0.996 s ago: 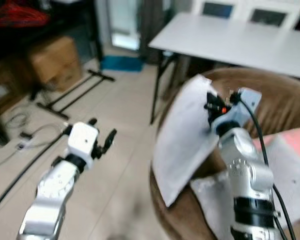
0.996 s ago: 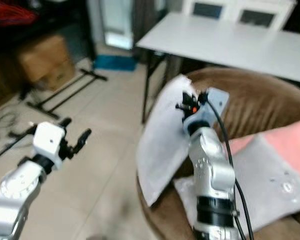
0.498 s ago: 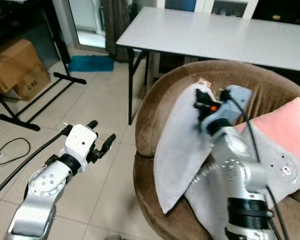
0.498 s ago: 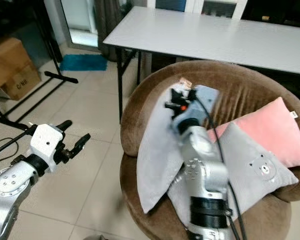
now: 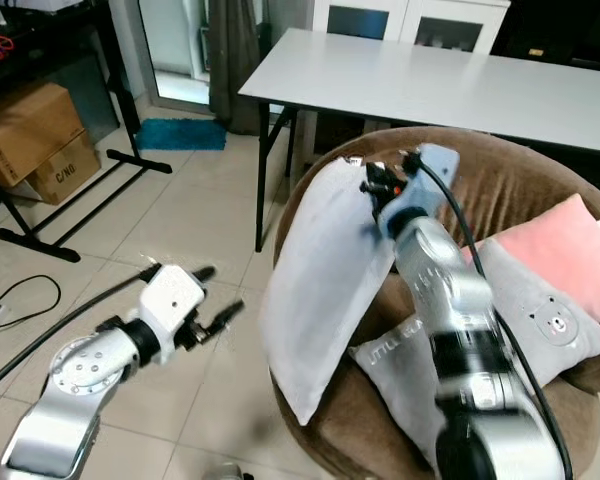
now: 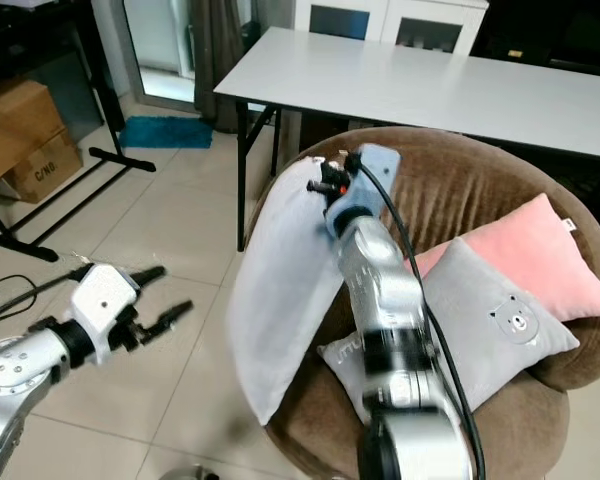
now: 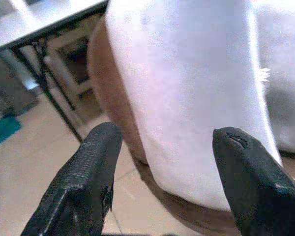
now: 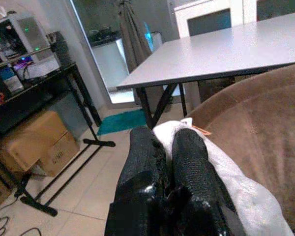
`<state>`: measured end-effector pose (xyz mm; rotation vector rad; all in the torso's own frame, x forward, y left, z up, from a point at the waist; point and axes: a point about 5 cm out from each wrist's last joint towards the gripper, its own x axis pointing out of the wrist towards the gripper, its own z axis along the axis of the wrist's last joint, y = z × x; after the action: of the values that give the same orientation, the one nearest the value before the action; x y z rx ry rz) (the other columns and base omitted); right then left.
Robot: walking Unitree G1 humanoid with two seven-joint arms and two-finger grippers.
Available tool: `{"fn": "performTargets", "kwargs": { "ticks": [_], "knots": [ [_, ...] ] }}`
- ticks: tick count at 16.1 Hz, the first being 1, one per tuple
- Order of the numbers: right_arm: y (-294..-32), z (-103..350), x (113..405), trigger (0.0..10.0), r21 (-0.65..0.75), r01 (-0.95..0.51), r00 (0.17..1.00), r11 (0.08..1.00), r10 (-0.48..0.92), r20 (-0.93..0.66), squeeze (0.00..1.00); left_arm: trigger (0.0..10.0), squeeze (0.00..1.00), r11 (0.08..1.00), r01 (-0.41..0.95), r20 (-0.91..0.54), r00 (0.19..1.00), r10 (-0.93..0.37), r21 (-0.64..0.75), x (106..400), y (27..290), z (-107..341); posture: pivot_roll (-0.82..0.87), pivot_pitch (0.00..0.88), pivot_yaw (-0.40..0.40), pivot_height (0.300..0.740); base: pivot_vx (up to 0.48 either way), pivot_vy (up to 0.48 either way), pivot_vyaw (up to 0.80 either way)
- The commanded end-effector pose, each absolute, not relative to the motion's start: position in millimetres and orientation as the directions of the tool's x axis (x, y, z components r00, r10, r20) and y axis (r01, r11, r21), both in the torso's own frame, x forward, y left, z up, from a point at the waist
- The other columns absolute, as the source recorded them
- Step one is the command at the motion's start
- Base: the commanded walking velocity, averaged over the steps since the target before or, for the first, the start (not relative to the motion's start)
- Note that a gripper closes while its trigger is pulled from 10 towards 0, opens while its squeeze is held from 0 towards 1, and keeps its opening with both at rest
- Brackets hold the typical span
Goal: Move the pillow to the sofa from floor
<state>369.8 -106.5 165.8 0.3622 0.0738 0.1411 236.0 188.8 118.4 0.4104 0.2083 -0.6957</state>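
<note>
A pale grey pillow [image 5: 320,285] hangs upright over the left rim of the round brown sofa [image 5: 525,180]. Its lower end reaches down to the seat's left side. My right gripper [image 5: 372,187] is shut on the pillow's top corner [image 8: 187,129], with both black fingers [image 8: 145,147] pressed together on the fabric. My left gripper [image 5: 218,303] is open, low over the tiled floor to the left of the pillow and apart from it. In the left wrist view the pillow [image 7: 187,88] lies ahead between the spread fingers [image 7: 96,162].
A pink pillow [image 5: 555,250] and a grey bear-print pillow [image 5: 545,335] lie on the sofa seat. A white table [image 5: 430,80] stands behind it. Cardboard boxes [image 5: 35,130], black stand legs [image 5: 80,200], a floor cable [image 5: 10,300] and a teal mat [image 5: 180,133] are at the left.
The camera has swung. My right gripper has carried the pillow leftward toward the sofa's rim, so it hangs further out. My left gripper sits slightly lower.
</note>
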Motion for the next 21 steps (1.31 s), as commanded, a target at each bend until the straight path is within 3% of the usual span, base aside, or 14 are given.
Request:
{"fn": "performTargets", "kwargs": {
  "ticks": [1, 6, 7, 8, 12, 13, 15, 18, 21],
  "knots": [
    [-114.4, 180.2, 378.0, 10.0, 0.363, -0.109, 0.994, 0.926, 0.107, 0.024, 0.00, 10.0, 0.00, 0.672, 0.680, -0.332, 0.731, -0.596, 0.293, 237.3, 189.1, 119.6, 0.08, 0.000, -0.025, 0.740, 0.000, 0.000, 0.00],
    [-141.3, 172.1, 403.3, 10.0, 0.349, 0.062, 0.997, 0.935, -0.040, -0.070, 0.00, 10.0, 0.00, 0.635, 0.717, -0.365, 0.695, -0.620, 0.286, 238.6, 190.5, 118.8, 0.08, 0.000, -0.015, 0.740, 0.000, 0.000, 0.00],
    [-145.4, 162.8, 402.4, 10.0, 0.334, 0.084, 0.992, 0.939, -0.047, -0.118, 0.99, 10.0, 0.00, 0.634, 0.720, -0.367, 0.692, -0.622, 0.281, 238.7, 190.2, 118.3, 0.08, 0.000, -0.012, 0.740, 0.000, 0.000, 0.00],
    [-154.2, 147.1, 399.2, 10.0, 0.312, 0.145, 0.976, 0.939, -0.085, -0.199, 1.00, 10.0, 0.00, 0.631, 0.726, -0.370, 0.685, -0.627, 0.273, 239.1, 189.8, 117.5, 0.08, 0.000, -0.009, 0.740, 0.000, 0.000, 0.00],
    [-199.8, 109.9, 380.8, 10.0, 0.259, 0.403, 0.880, 0.878, -0.293, -0.375, 1.00, 10.0, 0.00, 0.617, 0.741, -0.378, 0.668, -0.641, 0.263, 242.0, 189.2, 116.5, 0.08, 0.000, -0.010, 0.740, 0.000, 0.000, 0.00],
    [-216.7, 112.7, 378.9, 10.0, 0.300, 0.439, 0.875, 0.847, -0.328, -0.356, 0.00, 10.0, 0.00, 0.621, 0.737, -0.374, 0.673, -0.639, 0.267, 241.9, 189.5, 116.5, 0.08, 0.000, -0.015, 0.740, 0.000, 0.000, 0.00],
    [-224.4, 124.5, 382.7, 10.0, 0.329, 0.385, 0.910, 0.862, -0.298, -0.287, 0.00, 10.0, 0.00, 0.648, 0.713, -0.344, 0.699, -0.627, 0.267, 241.4, 189.0, 116.6, 0.07, 0.000, -0.019, 0.740, 0.000, 0.000, 0.00],
    [-215.7, 131.7, 384.5, 10.0, 0.309, 0.216, 0.972, 0.926, -0.173, -0.161, 0.00, 10.0, 0.00, 0.769, 0.587, -0.237, 0.808, -0.539, 0.252, 247.6, 185.0, 116.6, 0.04, 0.000, -0.016, 0.740, 0.000, 0.000, 0.00],
    [-197.1, 120.0, 360.6, 10.0, 0.265, 0.111, 0.994, 0.958, -0.105, -0.034, 0.00, 10.0, 0.00, 0.864, 0.431, -0.171, 0.901, -0.398, 0.262, 251.4, 184.9, 114.9, 0.01, 0.000, -0.029, 0.740, 0.000, 0.000, -0.71]
  ]
}}
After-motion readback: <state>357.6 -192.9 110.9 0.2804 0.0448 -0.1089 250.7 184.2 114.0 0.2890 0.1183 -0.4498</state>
